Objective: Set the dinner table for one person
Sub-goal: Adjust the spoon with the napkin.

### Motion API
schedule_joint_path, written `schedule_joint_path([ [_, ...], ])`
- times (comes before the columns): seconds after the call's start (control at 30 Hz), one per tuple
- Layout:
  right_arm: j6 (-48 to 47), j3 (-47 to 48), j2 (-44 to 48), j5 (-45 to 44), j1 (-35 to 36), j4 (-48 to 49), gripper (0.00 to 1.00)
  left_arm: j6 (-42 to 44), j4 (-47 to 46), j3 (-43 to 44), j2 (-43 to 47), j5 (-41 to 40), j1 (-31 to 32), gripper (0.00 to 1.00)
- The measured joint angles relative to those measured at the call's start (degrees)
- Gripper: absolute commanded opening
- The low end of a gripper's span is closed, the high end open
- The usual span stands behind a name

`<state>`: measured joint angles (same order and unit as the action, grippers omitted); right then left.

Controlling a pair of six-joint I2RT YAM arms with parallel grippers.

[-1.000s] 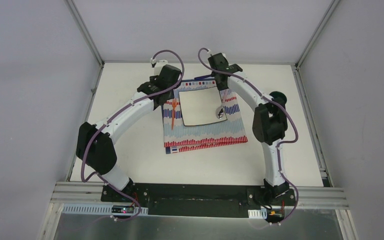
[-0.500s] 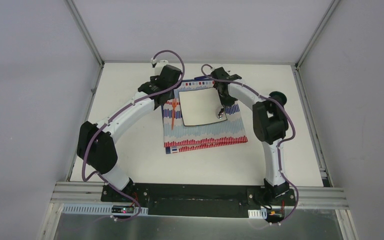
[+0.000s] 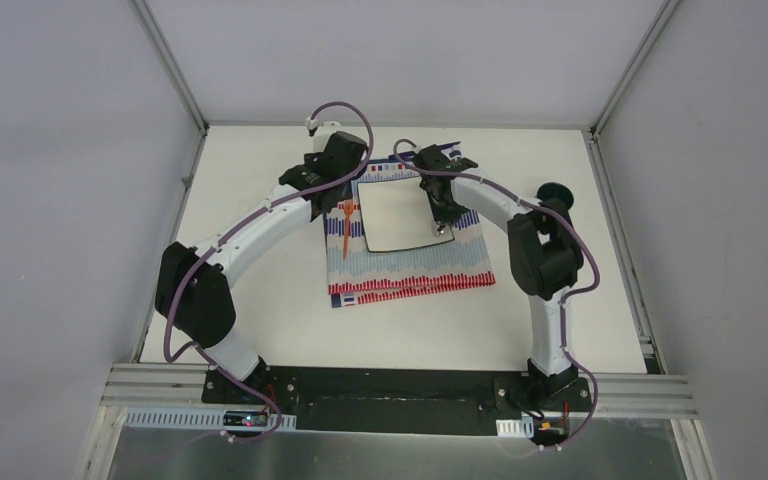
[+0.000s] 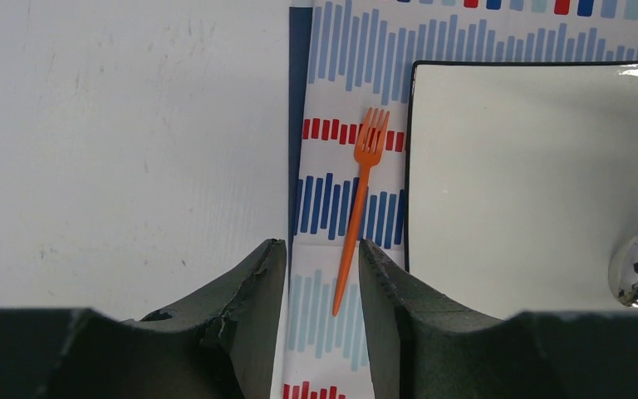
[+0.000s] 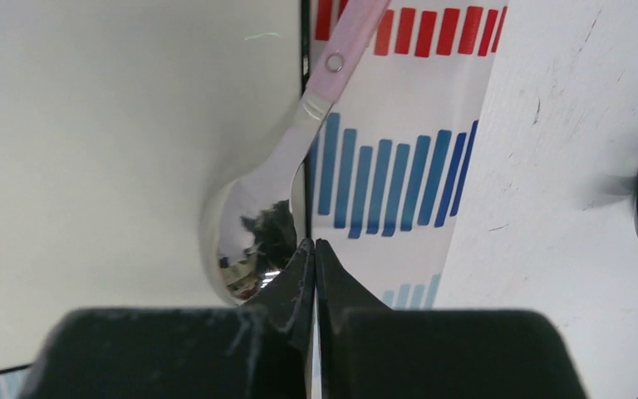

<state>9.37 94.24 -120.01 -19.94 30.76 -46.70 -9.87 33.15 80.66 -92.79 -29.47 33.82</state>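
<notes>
Where the right arm (image 3: 490,195) arcs inward, its end effector (image 5: 313,249) overhangs the spoon (image 5: 241,216).

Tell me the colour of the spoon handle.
The spoon handle is pale pink; the right wrist view shows it best.

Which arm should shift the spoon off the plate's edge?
Right. The right gripper, shut, is by the bowl of the spoon; the left gripper sits over the orange fork across the plate.
</notes>
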Motion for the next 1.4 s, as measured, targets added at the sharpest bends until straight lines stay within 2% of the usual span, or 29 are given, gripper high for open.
schedule_joint_path([
  [0.23, 1.0, -0.4, 3.3, 0.6, 2.7, -0.5, 0.0, 0.0, -0.1, 0.0, -0.4, 0.0, 0.4, 0.39],
  [0.5, 1.3, 0.5, 2.3, 2.1, 2.6, -0.6, 0.0, 0.0, -0.1, 0.0, -0.8, -0.2, 0.7, 0.39],
  [0.77, 1.6, 9.8, -7.0, 5.9, 2.3, -0.9, 0.0, 0.1, -0.2, -2.0, -0.8, -2.0, 0.7, 0.39],
  [1.1, 1.5, 26.0, -15.8, 9.1, 1.5, -1.7, 0.0, 0.3, -0.2, -2.7, -0.8, -3.7, 0.7, 0.4],
  [1.4, -1.6, 27.2, -15.7, 8.6, -0.6, -1.0, 0.28, 0.4, -0.2, -2.7, -0.8, -5.3, 0.7, 0.4],
])
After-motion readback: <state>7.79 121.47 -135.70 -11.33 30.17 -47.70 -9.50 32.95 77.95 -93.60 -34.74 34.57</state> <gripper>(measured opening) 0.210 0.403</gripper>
